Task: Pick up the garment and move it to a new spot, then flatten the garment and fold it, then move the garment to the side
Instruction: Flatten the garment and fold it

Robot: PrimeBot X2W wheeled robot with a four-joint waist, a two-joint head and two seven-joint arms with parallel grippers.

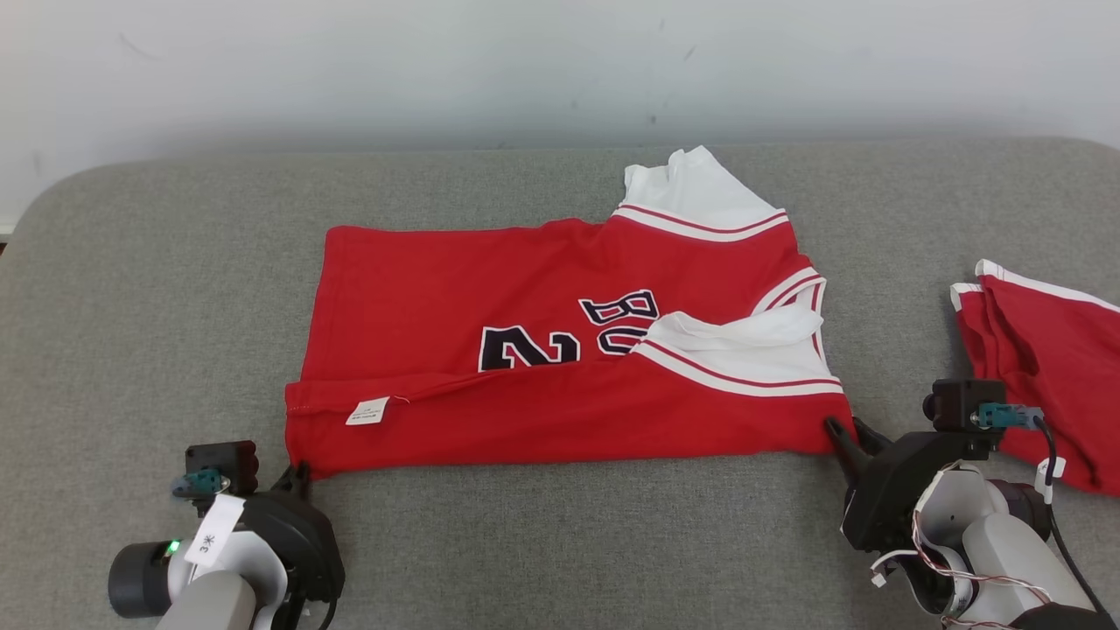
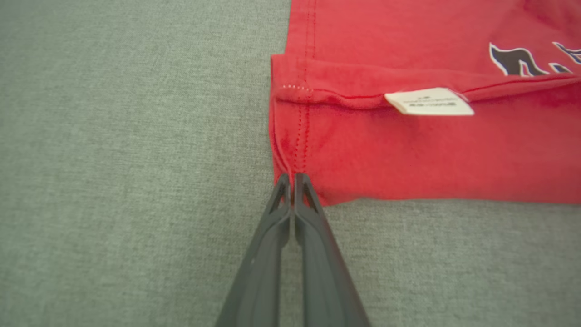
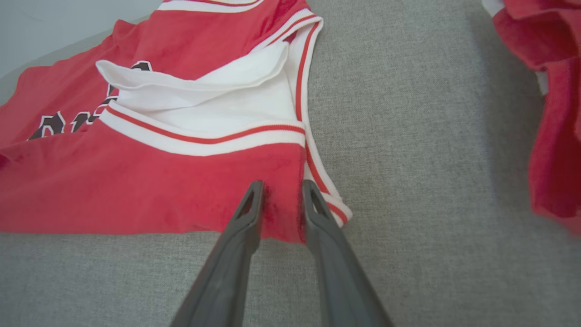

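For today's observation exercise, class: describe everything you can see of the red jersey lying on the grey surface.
The jersey is soft red knit with white sleeves, red-and-white striped trim and dark, white-edged lettering. It lies flat, sideways, on the grey surface, its near edge folded over, showing a white label. The left gripper is shut on one near corner; the right gripper straddles the other, fingers apart.

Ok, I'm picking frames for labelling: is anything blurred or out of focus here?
Head view: sharp, evenly lit, no glare. Left wrist view: left tool blurs toward the bottom edge, white label print unreadable. Right wrist view: right tool soft, jersey fairly crisp.
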